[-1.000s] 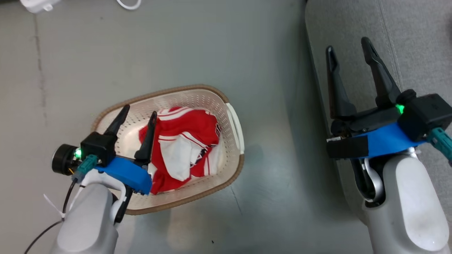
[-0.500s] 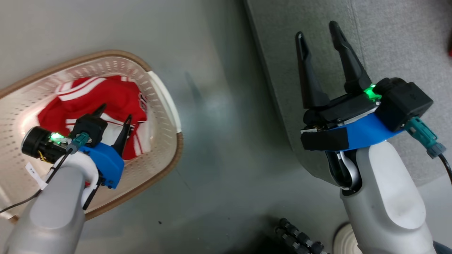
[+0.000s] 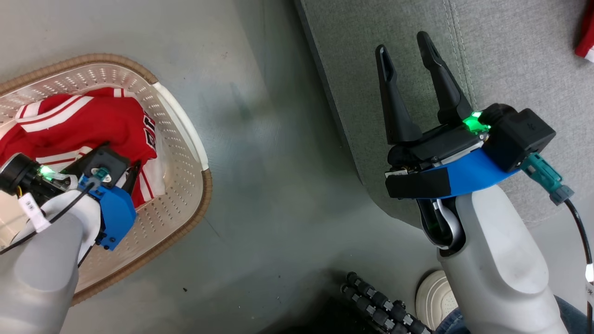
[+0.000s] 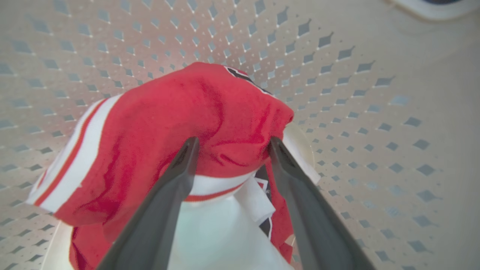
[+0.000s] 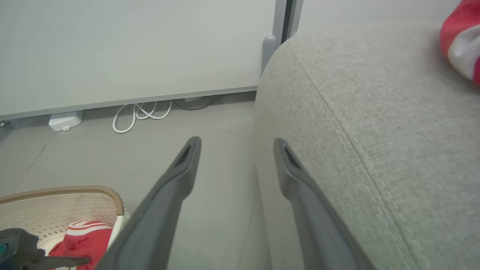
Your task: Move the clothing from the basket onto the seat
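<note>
Down on the left of the grey floor [image 3: 278, 195], the basket [image 3: 178, 195] sat with the striped jersey [image 3: 88, 120] heaped inside it. The left gripper [image 4: 233, 142] was dipped into the basket. Its two dark fingers [image 4: 176, 180] were spread apart and straddled a raised fold of the red cloth, one on each side, touching it without pinching it. Over to the right, the right gripper [image 3: 402, 44] hung above the left edge of the seat [image 3: 510, 60], its jaws likewise wide apart and holding nothing. At the far right of the seat lay the other red garment [image 3: 585, 39], well apart from both grippers. A person's pale shoe [image 3: 429, 299] showed on the floor near the right arm.
</note>
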